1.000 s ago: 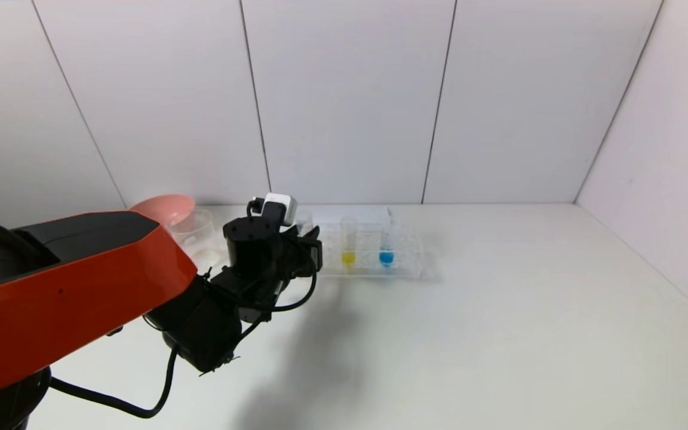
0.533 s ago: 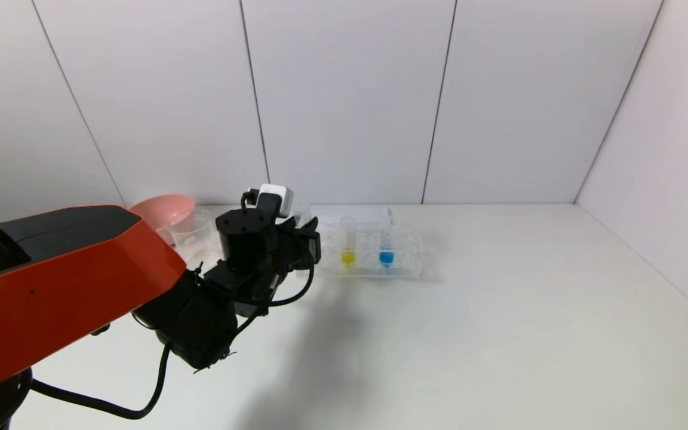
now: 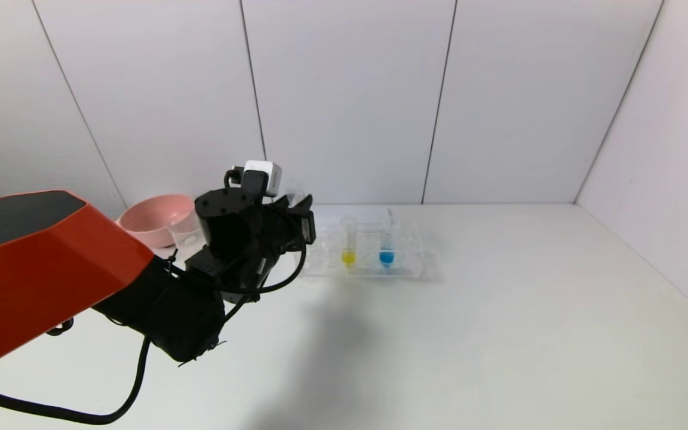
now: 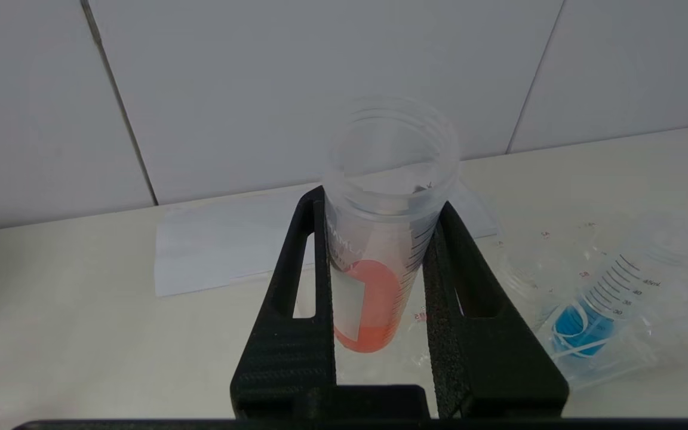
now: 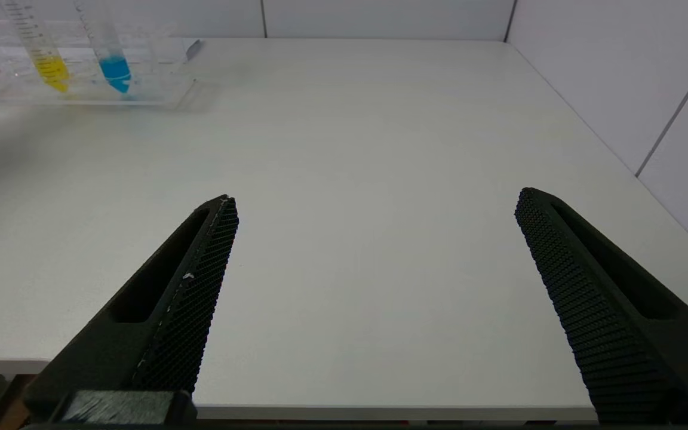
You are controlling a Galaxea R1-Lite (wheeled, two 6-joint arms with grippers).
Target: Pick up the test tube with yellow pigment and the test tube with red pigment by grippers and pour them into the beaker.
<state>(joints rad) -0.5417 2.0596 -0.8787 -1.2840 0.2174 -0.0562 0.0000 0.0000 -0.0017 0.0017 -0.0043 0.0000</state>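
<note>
Sitting far left by the wall – pink bowl (image 3: 153, 218) and clear glass beaker (image 3: 186, 230). Hovering beside them, black left gripper (image 4: 380, 263) clamping the clear red-pigment test tube (image 4: 374, 263) – grip showing only in the wrist view. Standing in the clear rack (image 3: 409, 263): yellow-pigment test tube (image 3: 348, 242), then blue tube (image 3: 386, 242). Idling at the table's near edge, right gripper (image 5: 374, 257) spread wide.

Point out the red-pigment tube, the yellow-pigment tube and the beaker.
test tube with red pigment (image 4: 371, 310), left wrist view, on its red liquid.
test tube with yellow pigment (image 3: 348, 257), head view, on its yellow liquid.
beaker (image 3: 186, 230), head view, on its glass wall.
</note>
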